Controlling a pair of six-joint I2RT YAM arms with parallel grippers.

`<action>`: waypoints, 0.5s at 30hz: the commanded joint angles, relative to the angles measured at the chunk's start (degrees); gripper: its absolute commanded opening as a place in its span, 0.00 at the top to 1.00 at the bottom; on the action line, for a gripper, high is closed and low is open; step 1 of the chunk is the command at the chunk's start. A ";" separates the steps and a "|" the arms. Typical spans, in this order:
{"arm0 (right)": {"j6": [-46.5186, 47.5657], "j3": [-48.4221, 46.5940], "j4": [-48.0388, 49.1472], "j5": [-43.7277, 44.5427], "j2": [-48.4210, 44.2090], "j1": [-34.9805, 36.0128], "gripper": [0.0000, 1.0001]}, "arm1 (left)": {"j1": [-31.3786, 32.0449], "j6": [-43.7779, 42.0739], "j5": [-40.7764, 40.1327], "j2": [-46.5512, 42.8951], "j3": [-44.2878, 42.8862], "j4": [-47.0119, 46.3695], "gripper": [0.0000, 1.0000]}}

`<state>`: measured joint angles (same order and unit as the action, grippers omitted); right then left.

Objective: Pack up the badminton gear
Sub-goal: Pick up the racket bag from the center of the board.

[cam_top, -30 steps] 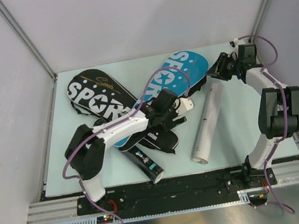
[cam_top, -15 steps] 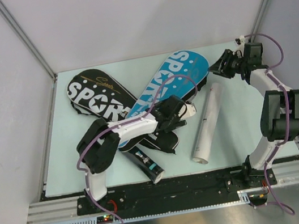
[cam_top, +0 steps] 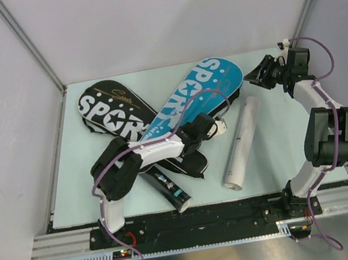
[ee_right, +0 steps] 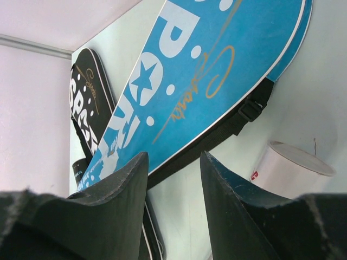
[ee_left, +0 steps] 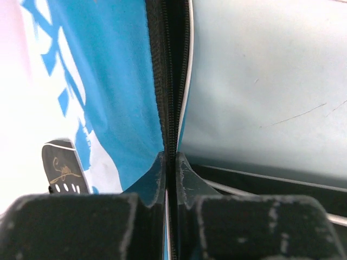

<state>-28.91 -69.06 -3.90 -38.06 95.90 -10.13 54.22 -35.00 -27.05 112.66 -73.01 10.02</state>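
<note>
The blue "SPORT" cover (cam_top: 198,92) lies slantwise over the black "SPORT" cover (cam_top: 111,108) at mid-table. My left gripper (cam_top: 215,125) is at the blue cover's near edge. In the left wrist view this gripper (ee_left: 170,158) is shut on the zippered rim of the blue cover (ee_left: 119,92). My right gripper (cam_top: 257,76) hovers open just right of the cover's head. Seen from the right wrist, nothing sits between the jaws of that gripper (ee_right: 173,160), which face the blue cover (ee_right: 206,65). A white tube (cam_top: 242,142) and a black tube (cam_top: 169,189) lie nearer the front. No racket or shuttlecock shows.
The pale green table mat (cam_top: 295,136) ends at a black front rail (cam_top: 208,214). Grey walls with metal corner posts (cam_top: 26,44) close in the back and sides. A black strap (ee_right: 246,111) hangs off the blue cover's edge beside the white tube (ee_right: 290,169).
My left gripper has shut on the blue cover's edge after drawing back slightly. The cover's near side has tilted. My right gripper has risen slightly, still near the cover's head.
</note>
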 commanded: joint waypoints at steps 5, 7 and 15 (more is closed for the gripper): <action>2.80 0.18 -0.89 -1.39 -4.27 0.41 0.53 | -4.48 5.63 6.02 -16.96 -2.72 2.02 1.00; 4.38 0.22 -1.43 -1.90 -5.20 0.38 0.53 | -6.67 7.82 10.83 -20.23 -4.48 5.93 1.00; 13.15 0.31 -1.10 -7.17 -9.31 0.56 0.55 | -14.02 14.88 28.92 -30.12 -9.25 19.00 1.00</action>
<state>-22.06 -68.45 -6.20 -41.12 90.63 -9.91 42.13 -24.99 -9.61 89.03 -78.00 22.90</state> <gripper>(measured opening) 0.456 0.017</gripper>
